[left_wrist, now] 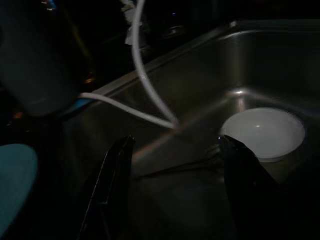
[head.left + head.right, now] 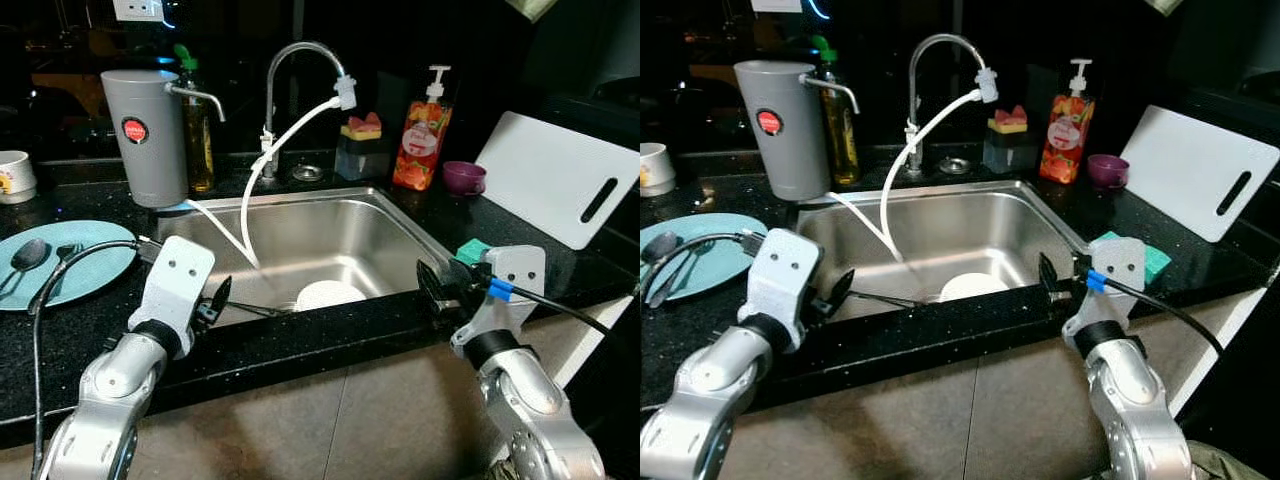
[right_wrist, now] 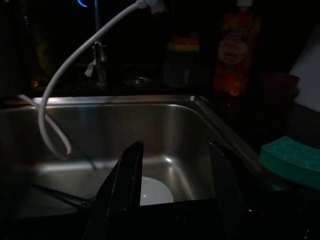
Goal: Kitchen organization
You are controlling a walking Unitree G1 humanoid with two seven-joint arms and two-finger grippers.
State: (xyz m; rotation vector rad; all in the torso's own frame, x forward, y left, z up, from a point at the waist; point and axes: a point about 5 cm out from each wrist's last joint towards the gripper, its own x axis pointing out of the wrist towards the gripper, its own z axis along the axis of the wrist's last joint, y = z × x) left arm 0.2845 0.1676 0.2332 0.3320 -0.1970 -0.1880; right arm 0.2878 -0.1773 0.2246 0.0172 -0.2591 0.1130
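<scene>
Steel sink (image 2: 390, 215) set in a black tabletop (image 2: 300, 345). A white bowl (image 2: 330, 295) sits on the sink floor near the front wall, toward the right half. A thin dark utensil (image 2: 885, 299), too dim to identify, lies on the sink floor just left of the bowl.

Left gripper (image 1: 175, 190) hovers at the sink's front-left edge, fingers spread apart and holding nothing, aimed into the basin toward the bowl. Right gripper (image 3: 175, 195) is at the sink's front-right corner over the tabletop edge, fingers also parted and empty, bowl visible low between them.

A white hose (image 2: 262, 175) runs from the faucet (image 2: 300, 60) down into the sink. Grey water dispenser (image 2: 148, 135) stands at the back left. Teal plate (image 2: 90, 265) on the left tabletop carries a spoon (image 2: 25, 257) and a fork (image 2: 62, 262). Green sponge (image 2: 1155, 262) lies on the tabletop right of the sink, just beside the right gripper. Soap bottle (image 2: 423, 135), purple cup (image 2: 464, 177) and white cutting board (image 2: 560, 180) are at the back right.
</scene>
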